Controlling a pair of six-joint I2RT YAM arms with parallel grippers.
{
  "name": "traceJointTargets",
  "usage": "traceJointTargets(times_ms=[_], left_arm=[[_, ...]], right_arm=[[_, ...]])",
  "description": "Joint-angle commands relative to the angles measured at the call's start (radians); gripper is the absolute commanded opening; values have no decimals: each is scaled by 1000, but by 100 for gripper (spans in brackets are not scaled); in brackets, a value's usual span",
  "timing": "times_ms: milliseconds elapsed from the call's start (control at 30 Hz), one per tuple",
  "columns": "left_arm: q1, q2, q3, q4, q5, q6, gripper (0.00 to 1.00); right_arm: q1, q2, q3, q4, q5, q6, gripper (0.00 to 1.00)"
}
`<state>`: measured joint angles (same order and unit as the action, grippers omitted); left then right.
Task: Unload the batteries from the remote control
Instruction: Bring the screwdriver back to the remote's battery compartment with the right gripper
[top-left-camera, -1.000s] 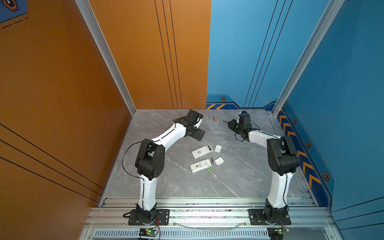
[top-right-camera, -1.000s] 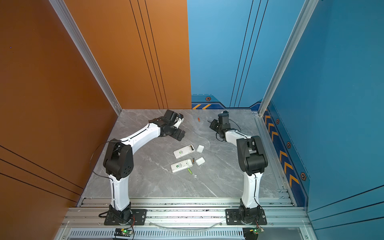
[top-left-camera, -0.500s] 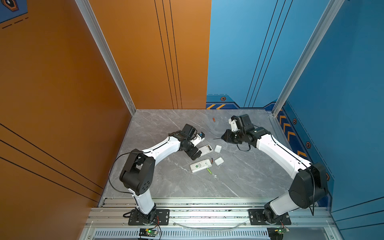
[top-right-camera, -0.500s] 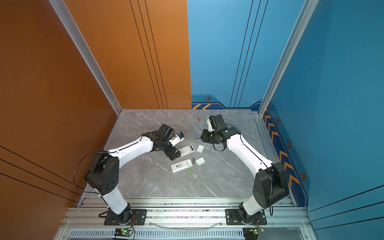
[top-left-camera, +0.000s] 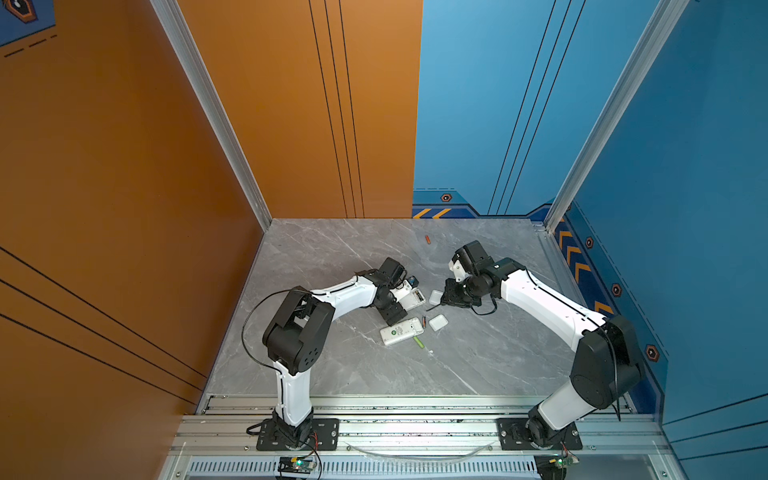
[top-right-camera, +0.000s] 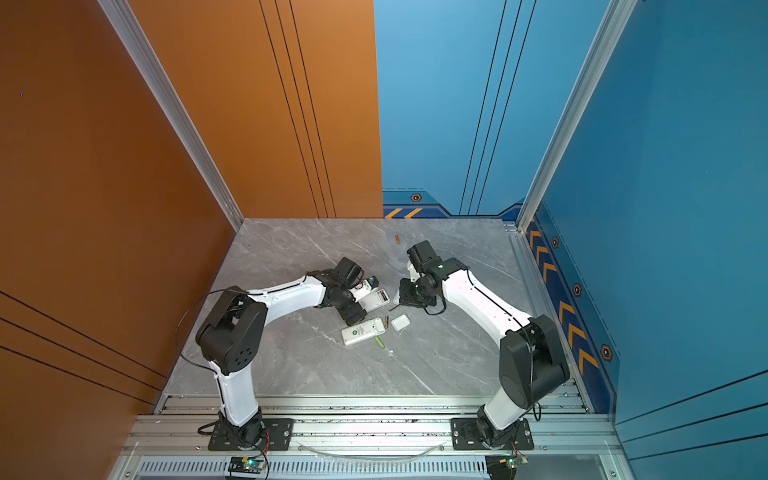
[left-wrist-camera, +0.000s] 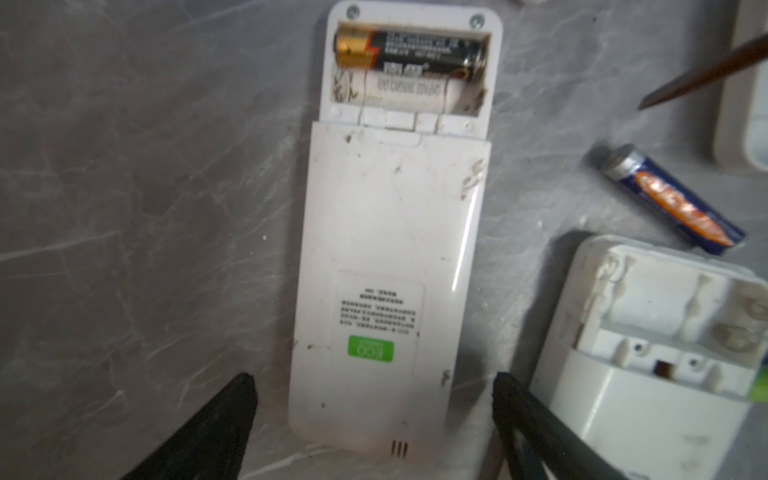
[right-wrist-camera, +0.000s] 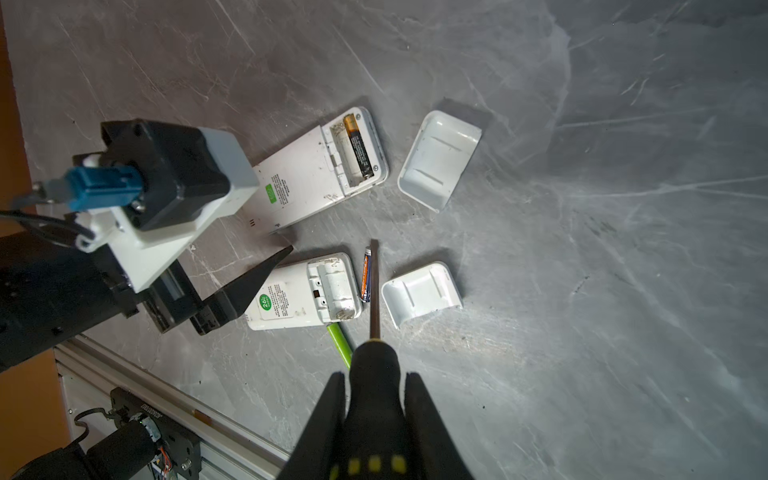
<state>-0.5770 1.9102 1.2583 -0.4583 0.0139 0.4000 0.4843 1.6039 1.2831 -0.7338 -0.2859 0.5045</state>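
Two white remote controls lie back side up. The farther remote (top-left-camera: 413, 298) (left-wrist-camera: 386, 266) has an open compartment with one black-and-gold battery (left-wrist-camera: 409, 52) (right-wrist-camera: 358, 145) in it, next to a bare slot. My left gripper (left-wrist-camera: 372, 376) (top-left-camera: 404, 302) is open, its jaws either side of that remote's closed end, with a gap on each side. The nearer remote (top-left-camera: 401, 331) (right-wrist-camera: 303, 293) has a bare compartment. Beside it lie a blue-and-orange battery (right-wrist-camera: 366, 274) (left-wrist-camera: 673, 199) and a lime green battery (top-left-camera: 418, 342) (right-wrist-camera: 338, 343). My right gripper (right-wrist-camera: 374, 376) (top-left-camera: 451, 297) is shut on the screwdriver (right-wrist-camera: 374, 286), whose tip hangs over the blue battery.
Two white lids (right-wrist-camera: 440, 160) (right-wrist-camera: 419, 293) lie inside up, right of the remotes. An orange-red battery (top-left-camera: 427, 239) (top-right-camera: 397, 238) lies alone near the back wall. Walls close the grey marble table (top-left-camera: 332, 365) at the left, back and right; a metal rail runs along its front.
Both arms have swung from the back of the table toward the remotes. The left gripper now straddles the farther remote, jaws slightly narrower. The right gripper has brought the screwdriver near.
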Motion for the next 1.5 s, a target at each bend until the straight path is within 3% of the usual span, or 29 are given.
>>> traceJointTargets(times_ms=[0,167,267,433,600,833,1467], left_arm=[[4,16,20,6,-23,3,91],[-4,60,67,-40,-14,22,85],[-18,78,81,-61,-32,27,67],[-31,55,53,-38,-61,39,52],[-58,-23,-44,53,-126,69,48],[-79,-112,-149,117,-135,115,45],[-94,-134,-173,144,-132,134,40]], right_arm=[[2,1,37,-26,-5,-6,0],[2,-4,53,-27,2,-3,0],[5,-3,74,-51,33,-1,0],[14,-7,97,-96,112,4,0],[54,4,116,-101,105,-11,0],[105,14,125,-82,115,-11,0],[119,59,99,1,146,31,0]])
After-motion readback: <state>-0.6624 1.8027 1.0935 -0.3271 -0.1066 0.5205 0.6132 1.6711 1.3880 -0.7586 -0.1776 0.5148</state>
